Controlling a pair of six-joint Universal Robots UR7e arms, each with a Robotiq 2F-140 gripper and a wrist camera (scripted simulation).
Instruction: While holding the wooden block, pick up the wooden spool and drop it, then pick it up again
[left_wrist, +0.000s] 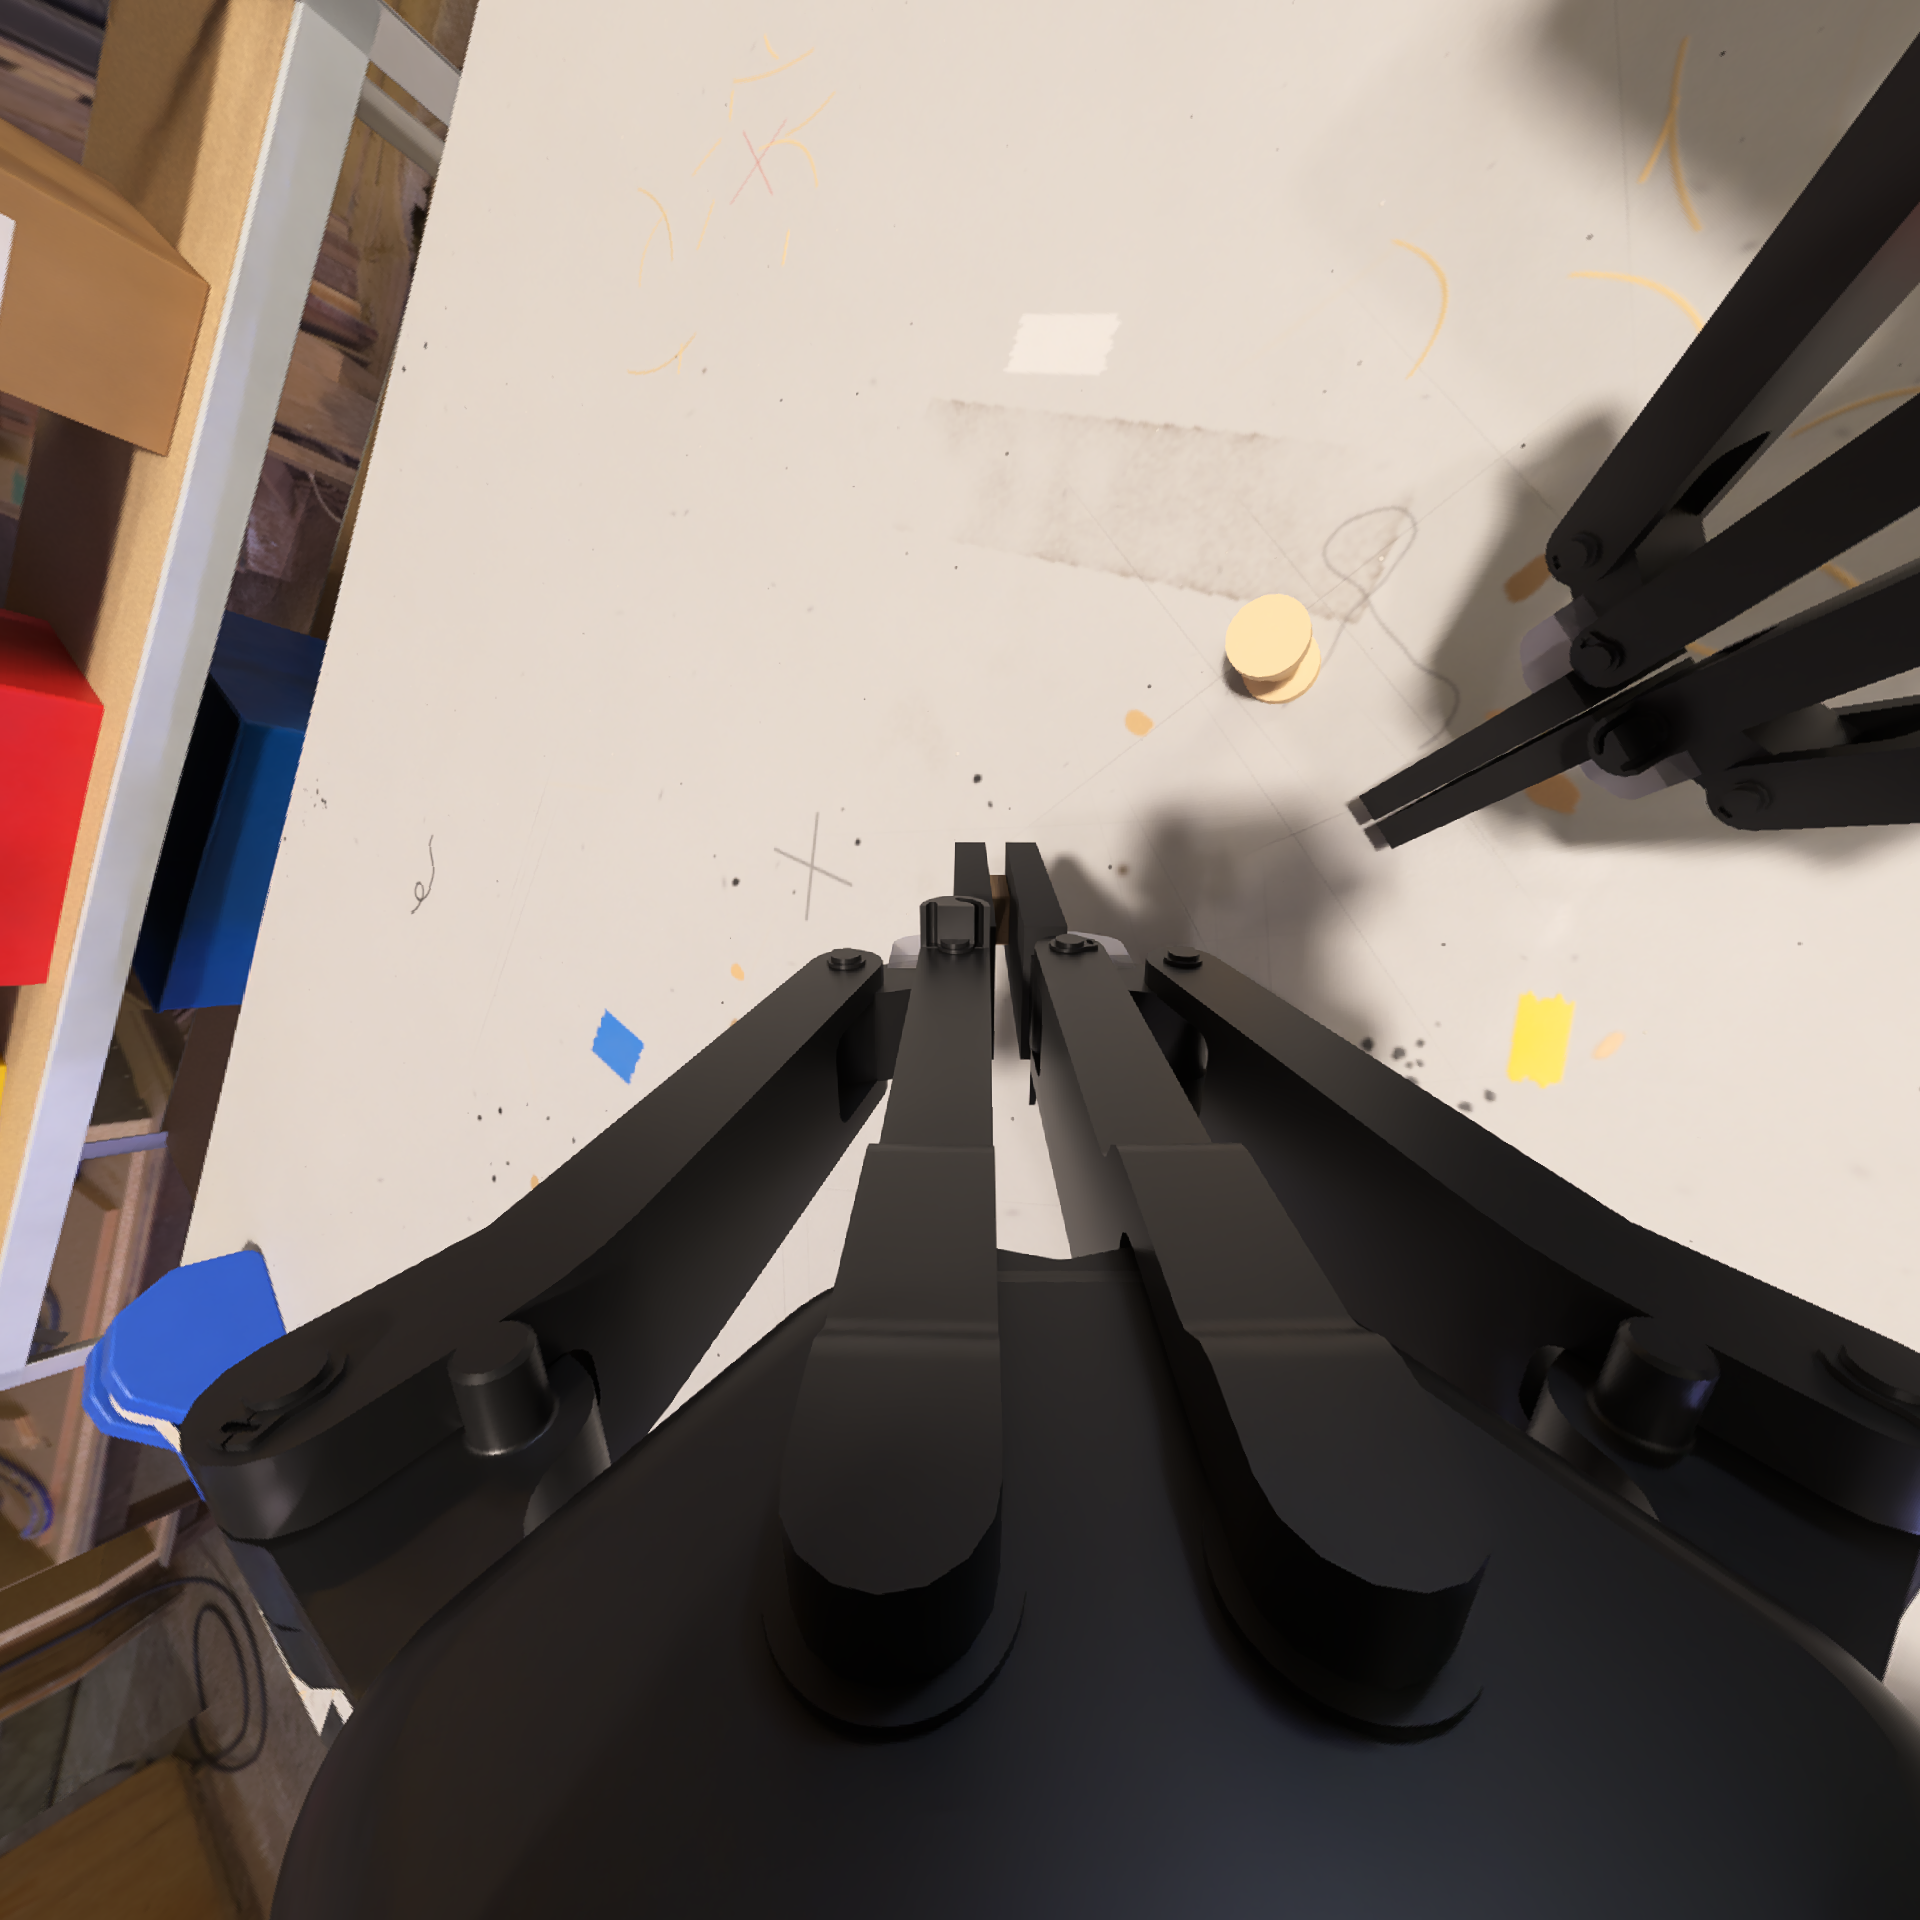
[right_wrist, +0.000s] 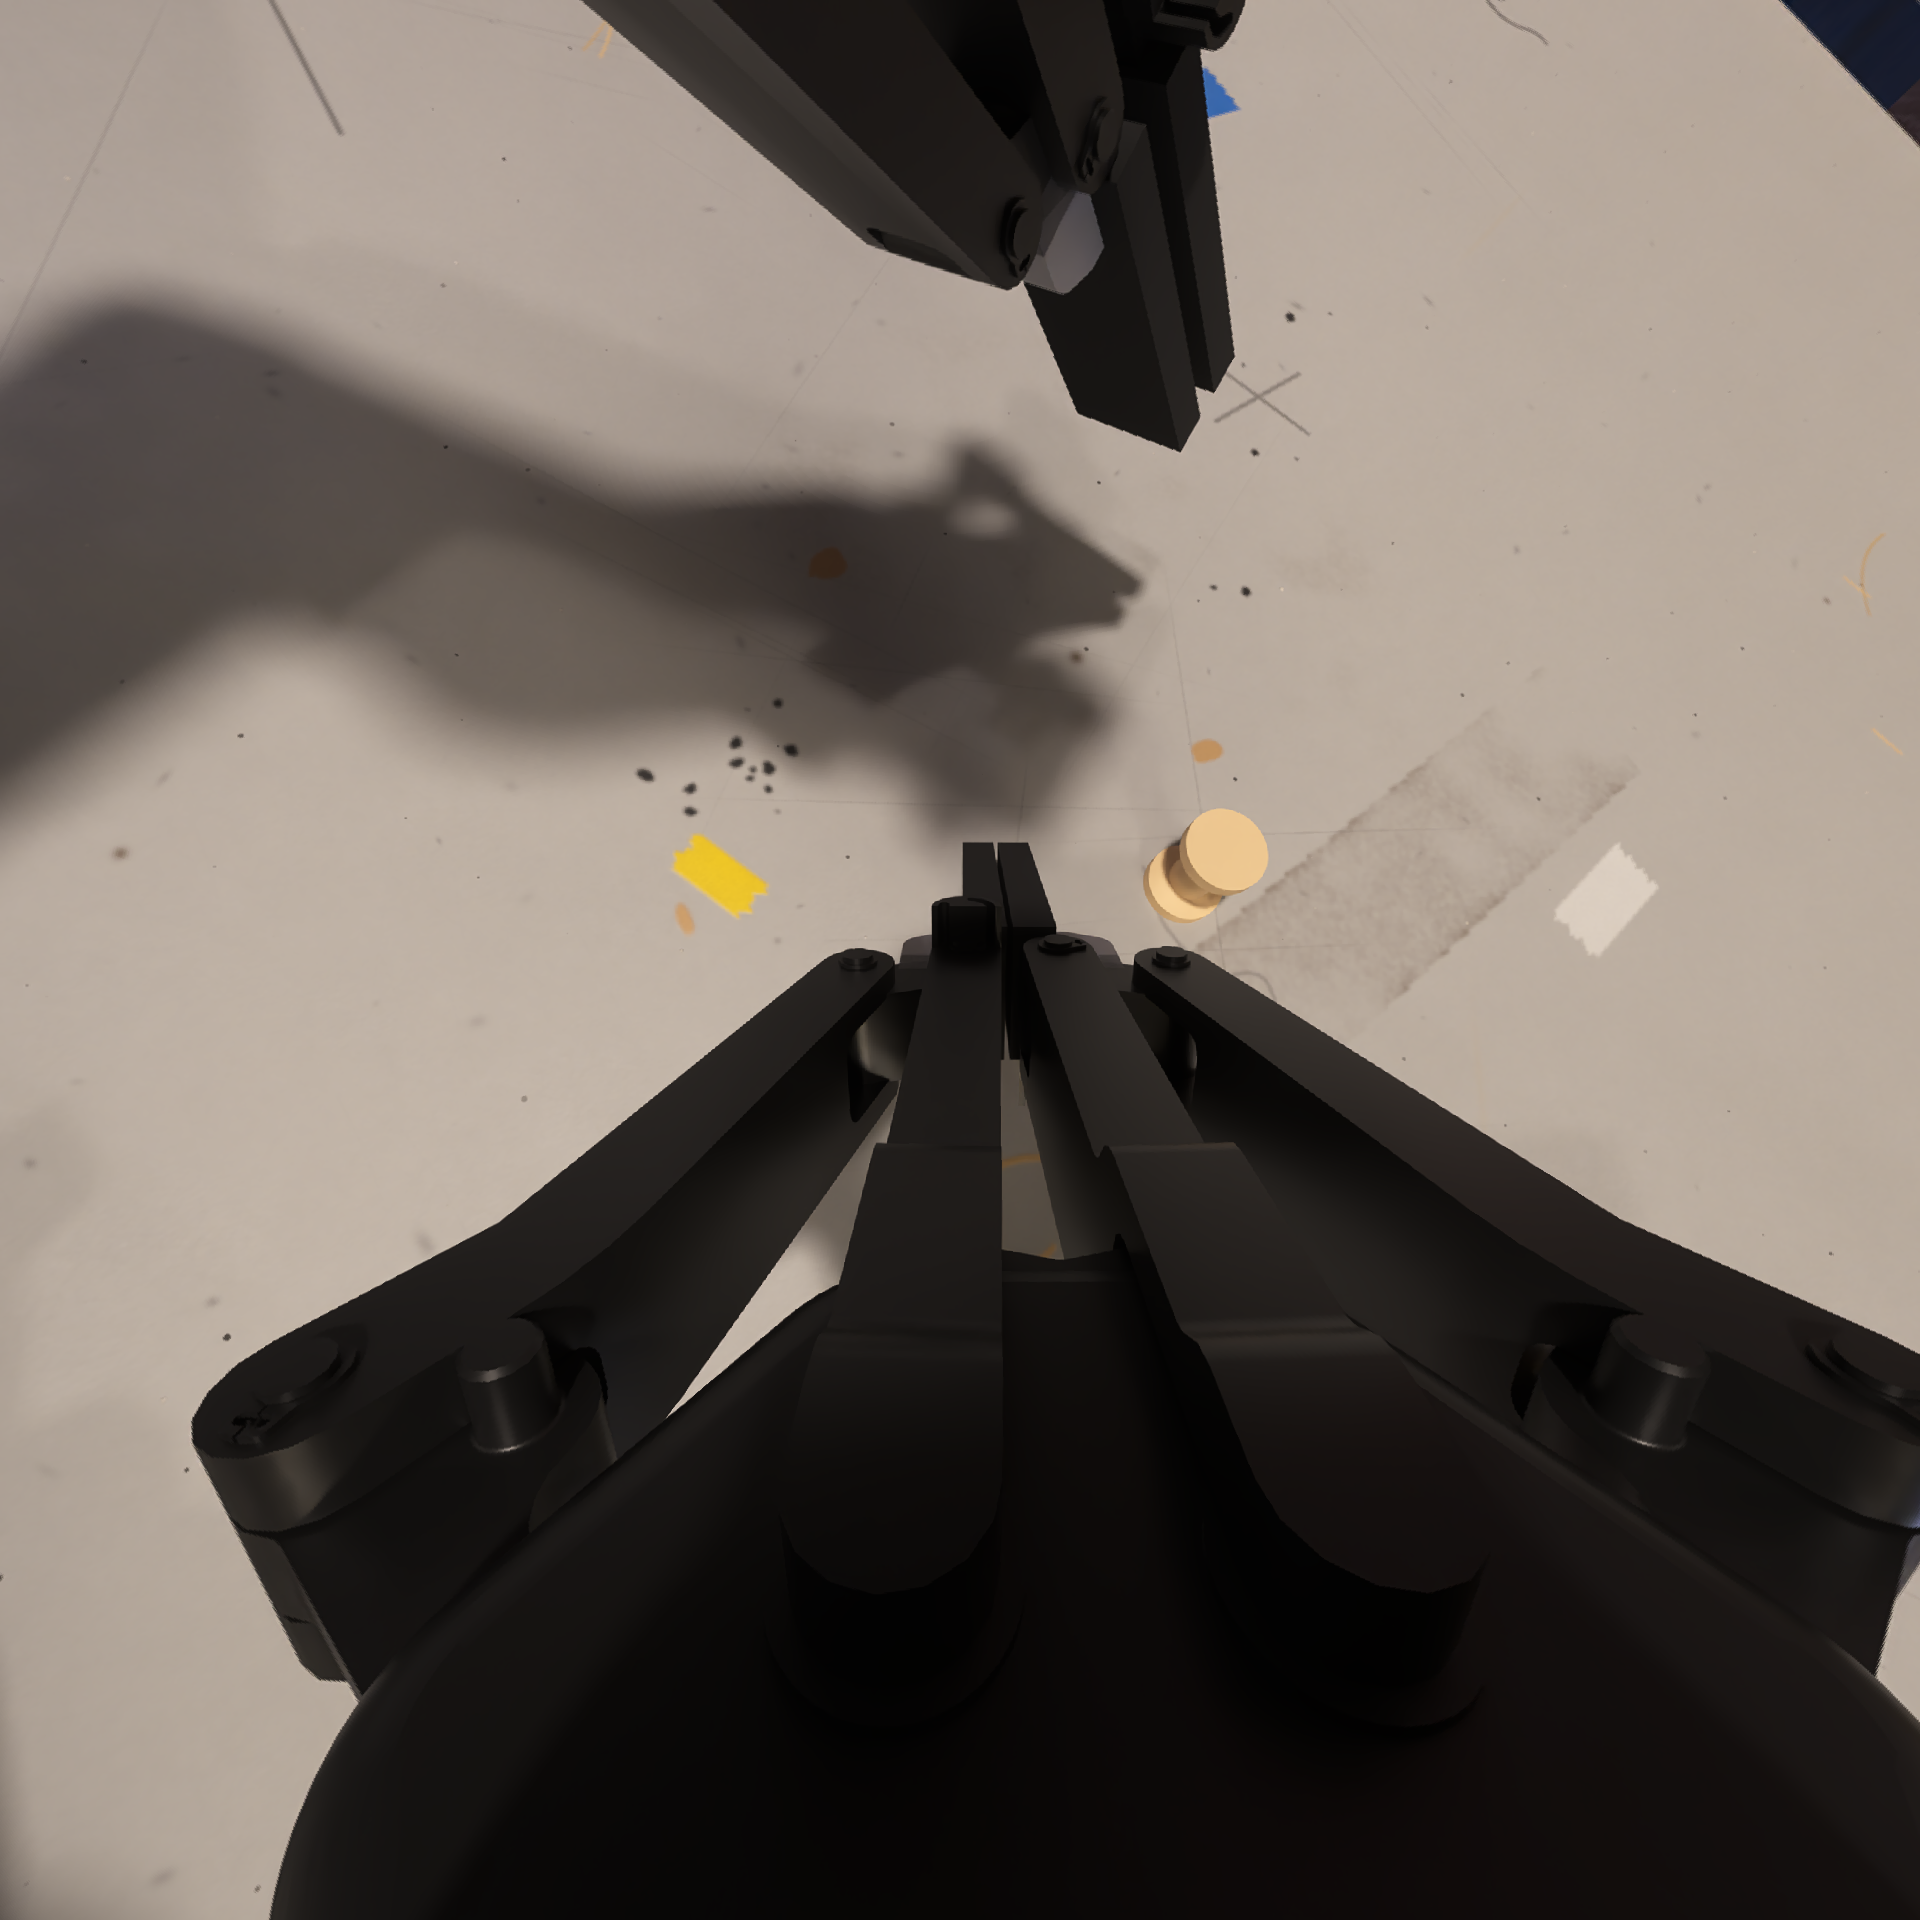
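Left gripper (left_wrist: 995, 868) fingers pinch the wooden block (left_wrist: 1000, 896); right gripper (right_wrist: 997, 868) fingers pressed together, empty, beside the wooden spool (right_wrist: 1205, 864) on the tabletop (right_wrist: 416, 987).

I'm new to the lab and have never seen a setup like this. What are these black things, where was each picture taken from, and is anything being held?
The black shapes are two-finger grippers, the "hands" of two robot arms. Each picture comes from a camera at one wrist, looking forward along that gripper's own fingers, so the big black mass at the bottom is the gripper itself.

In the left wrist view, the left gripper is shut on a small brown piece, the wooden block, pinched between its fingertips. The right gripper shows farther off at the right edge.

In the right wrist view, the right gripper is shut with nothing visible between its fingers. The wooden spool, pale and round-ended, lies on the table just beside its tips, apart from them. Scraps of yellow tape, white tape and blue tape dot the scuffed surface.
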